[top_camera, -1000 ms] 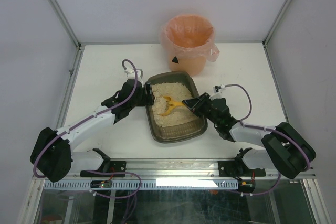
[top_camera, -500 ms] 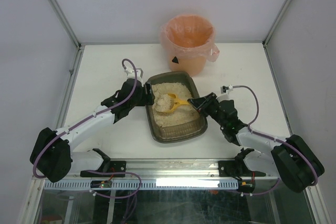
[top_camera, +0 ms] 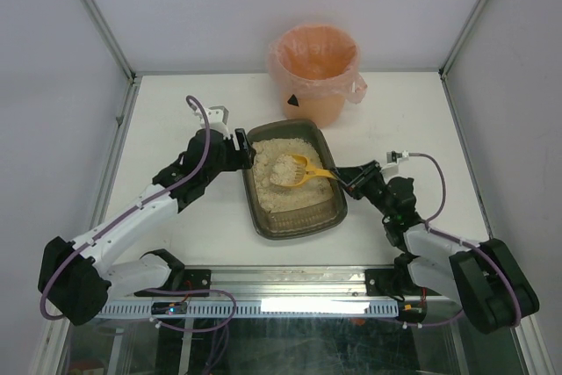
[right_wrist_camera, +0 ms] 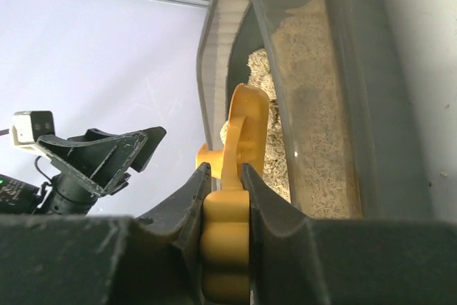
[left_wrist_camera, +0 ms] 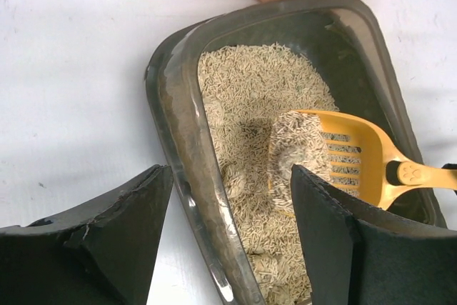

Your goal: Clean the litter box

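The box (top_camera: 299,227) sits in the middle of the table (top_camera: 176,111), its long side running away from the arms. Its far end is just beside the pink-lined bin (top_camera: 314,72). Beige litter (left_wrist_camera: 250,98) covers its floor.

The right gripper (right_wrist_camera: 223,176) comes in from the right, over the box's right rim. It is clenched on the handle (left_wrist_camera: 421,174) of the yellow scoop (top_camera: 294,169). In the right wrist view both fingers (right_wrist_camera: 187,201) press against the handle's sides with no gap. The scoop's slotted head lies over the middle of the box and carries a heap of litter. Whether the head rests on the litter bed or is raised off it cannot be told.

The left gripper (top_camera: 243,154) is at the box's left rim, near the far corner. Its jaws are spread wide and grasp nothing. In the left wrist view they straddle the rim: one finger (left_wrist_camera: 114,230) is over the bare table outside, and the other is over the litter inside, near the scoop head. Whether either finger touches the box cannot be told.
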`<state>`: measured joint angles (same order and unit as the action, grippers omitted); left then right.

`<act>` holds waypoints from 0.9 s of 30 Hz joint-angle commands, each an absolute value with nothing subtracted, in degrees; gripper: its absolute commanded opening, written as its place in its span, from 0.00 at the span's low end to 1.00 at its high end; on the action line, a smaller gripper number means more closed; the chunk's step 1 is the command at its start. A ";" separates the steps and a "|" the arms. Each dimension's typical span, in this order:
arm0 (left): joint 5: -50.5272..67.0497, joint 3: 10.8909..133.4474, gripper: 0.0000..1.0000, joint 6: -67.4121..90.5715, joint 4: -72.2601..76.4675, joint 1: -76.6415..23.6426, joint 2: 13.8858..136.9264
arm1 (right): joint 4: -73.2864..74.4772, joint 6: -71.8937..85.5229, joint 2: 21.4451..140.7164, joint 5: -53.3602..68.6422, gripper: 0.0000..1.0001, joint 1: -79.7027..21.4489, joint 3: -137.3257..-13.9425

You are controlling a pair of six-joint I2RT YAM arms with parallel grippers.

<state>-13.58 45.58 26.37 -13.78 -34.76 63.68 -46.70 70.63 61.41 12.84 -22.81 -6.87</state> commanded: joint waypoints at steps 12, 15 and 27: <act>-16.94 48.03 0.71 24.21 -13.29 -34.01 57.71 | -64.61 80.52 57.76 26.15 0.00 -11.97 -5.46; -16.98 47.95 0.71 24.34 -13.25 -33.89 57.95 | -69.44 82.49 59.20 28.38 0.00 -10.40 -5.04; -17.43 47.28 0.71 25.38 -12.56 -33.93 57.97 | -71.92 83.69 63.79 29.72 0.00 -11.05 -6.81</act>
<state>-16.38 45.78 25.74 -15.05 -34.39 59.07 -64.10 82.46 61.56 27.75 -8.95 -4.01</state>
